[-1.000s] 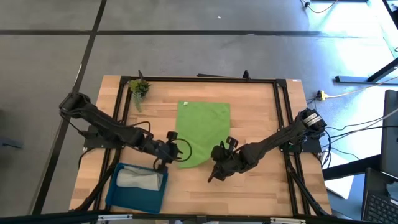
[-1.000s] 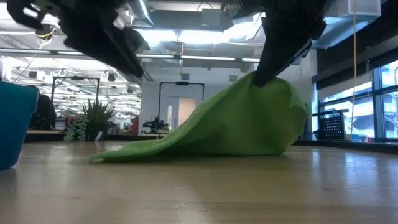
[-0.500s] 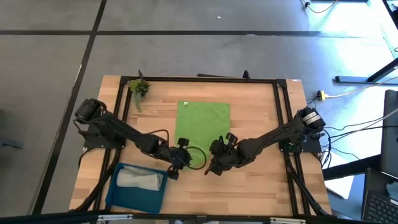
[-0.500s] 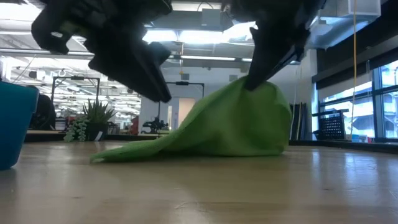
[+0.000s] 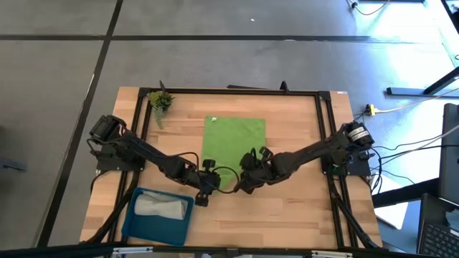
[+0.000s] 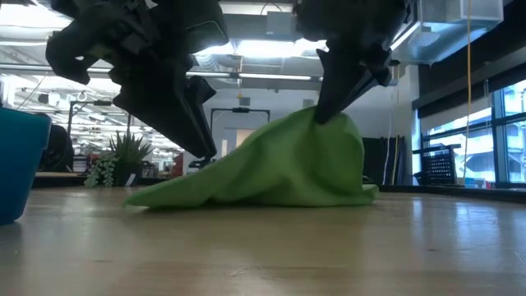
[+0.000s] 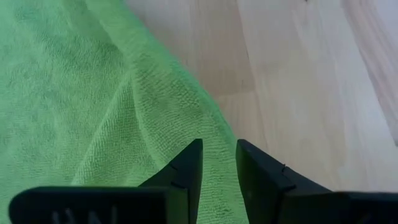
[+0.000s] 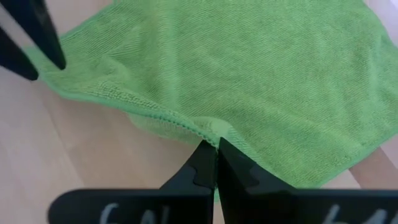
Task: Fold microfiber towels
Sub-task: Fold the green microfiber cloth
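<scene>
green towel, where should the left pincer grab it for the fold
The near-left corner of the green towel, coming down from above. The right pincer already pinches the other near corner, lifted off the table. The left pincer is open right at the flat edge there.

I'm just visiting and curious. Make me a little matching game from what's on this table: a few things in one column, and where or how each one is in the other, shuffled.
Things:
1. green towel
2. grey towel
3. plant sprig
4. right claw

Places or states:
A. lying in the blue tray
B. at the table's far left corner
C. shut on a lifted edge of cloth
D. spread on the wood, near edge raised

Pairs: 1-D, 2-A, 3-B, 4-C
</scene>
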